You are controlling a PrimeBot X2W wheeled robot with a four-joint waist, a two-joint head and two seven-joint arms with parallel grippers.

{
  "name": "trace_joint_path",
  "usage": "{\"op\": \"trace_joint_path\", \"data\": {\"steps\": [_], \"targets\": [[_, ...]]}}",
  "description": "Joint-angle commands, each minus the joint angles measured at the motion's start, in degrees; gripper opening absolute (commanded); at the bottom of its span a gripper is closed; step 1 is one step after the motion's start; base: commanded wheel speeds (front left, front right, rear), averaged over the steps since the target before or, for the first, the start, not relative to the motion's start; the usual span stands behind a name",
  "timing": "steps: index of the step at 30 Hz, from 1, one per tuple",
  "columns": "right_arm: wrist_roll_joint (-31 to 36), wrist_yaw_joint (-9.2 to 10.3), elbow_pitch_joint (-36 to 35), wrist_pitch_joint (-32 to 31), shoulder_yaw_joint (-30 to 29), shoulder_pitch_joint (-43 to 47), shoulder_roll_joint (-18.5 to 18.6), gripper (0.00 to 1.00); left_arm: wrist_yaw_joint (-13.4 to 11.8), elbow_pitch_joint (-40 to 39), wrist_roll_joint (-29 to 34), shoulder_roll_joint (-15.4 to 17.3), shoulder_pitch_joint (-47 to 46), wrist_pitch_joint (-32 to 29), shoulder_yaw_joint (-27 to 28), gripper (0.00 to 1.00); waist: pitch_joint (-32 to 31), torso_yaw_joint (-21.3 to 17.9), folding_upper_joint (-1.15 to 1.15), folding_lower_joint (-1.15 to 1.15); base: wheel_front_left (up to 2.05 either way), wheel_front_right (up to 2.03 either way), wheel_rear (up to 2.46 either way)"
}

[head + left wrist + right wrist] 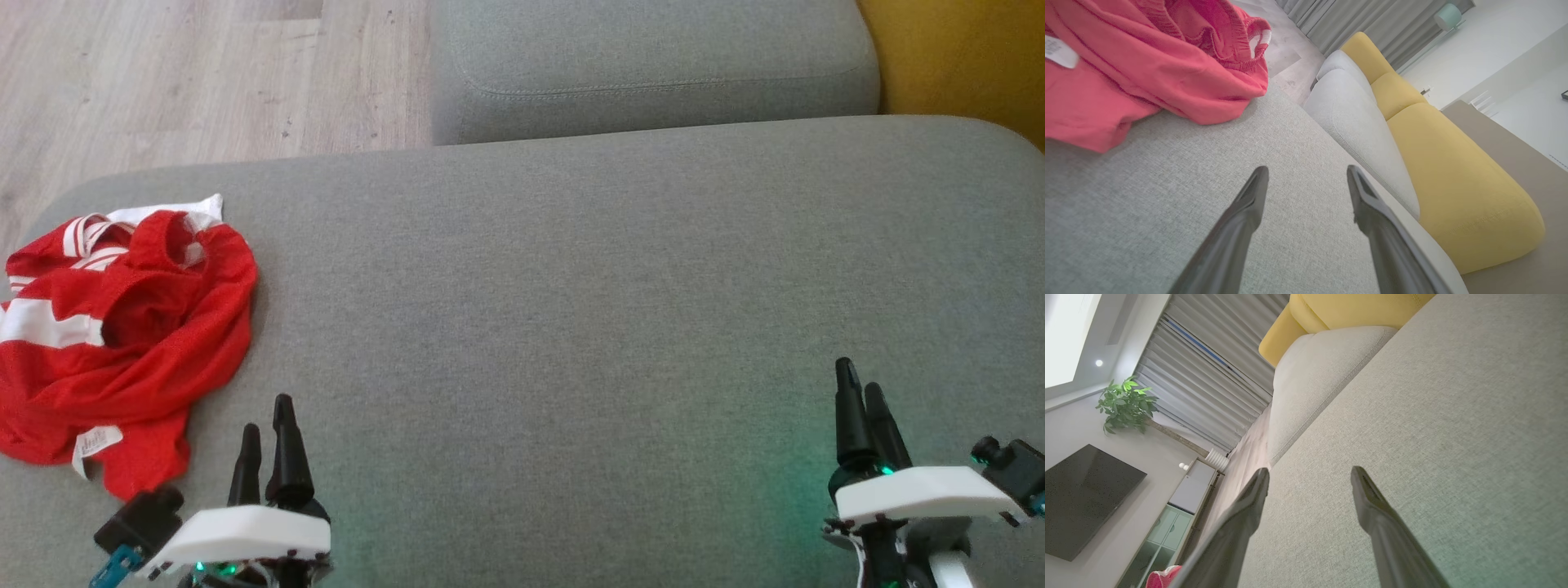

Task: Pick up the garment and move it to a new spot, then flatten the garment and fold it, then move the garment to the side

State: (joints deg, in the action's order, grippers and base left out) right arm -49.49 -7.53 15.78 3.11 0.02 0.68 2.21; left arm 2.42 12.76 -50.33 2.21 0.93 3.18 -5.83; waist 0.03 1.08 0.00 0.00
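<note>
A crumpled red garment (122,335) with white stripes lies in a heap at the left end of the grey cushion (571,310). In the left wrist view the garment (1147,61) sits up and left of the fingers. A small red bit of the garment (1161,577) peeks in at the bottom of the right wrist view. My left gripper (265,416) hovers open near the front edge, just right of the heap and not touching it; between its fingers (1249,204) lies bare cushion. My right gripper (861,380) stands open far to the right, over bare fabric (1412,416).
A second grey cushion (653,65) lies behind the main one, with yellow upholstery (963,57) at the far right. Wooden floor (163,82) runs beyond the cushion's left rear edge. A television (1081,498), cabinet, plant and curtains stand across the room.
</note>
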Motion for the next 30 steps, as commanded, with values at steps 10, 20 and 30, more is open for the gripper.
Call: {"op": "trace_joint_path", "data": {"steps": [10, 20, 30], "targets": [[7.6, 0.02, -2.7, 2.3, 1.5, -2.1, 0.4, 1.0, -1.1, -2.7, 8.0, 0.7, -3.2, 2.3, -1.0, 1.0, -0.1, 0.2, 0.0, 0.0, 0.0, 0.0, 0.0], [14.2, 0.03, -3.0, 3.8, 2.1, -1.9, 0.4, 1.0, -1.9, -3.3, 14.5, 0.9, -3.1, 3.8, -2.1, 1.0, -0.4, 0.5, 0.0, 0.0, 0.0, 0.0, 0.0], [21.7, 0.03, -3.3, 5.5, 2.9, -1.7, 0.5, 1.0, -2.2, -3.1, 21.4, 1.1, -3.1, 5.4, -3.5, 1.0, -0.5, 0.7, 0.0, 0.0, 0.0, 0.0, 0.0]]}}
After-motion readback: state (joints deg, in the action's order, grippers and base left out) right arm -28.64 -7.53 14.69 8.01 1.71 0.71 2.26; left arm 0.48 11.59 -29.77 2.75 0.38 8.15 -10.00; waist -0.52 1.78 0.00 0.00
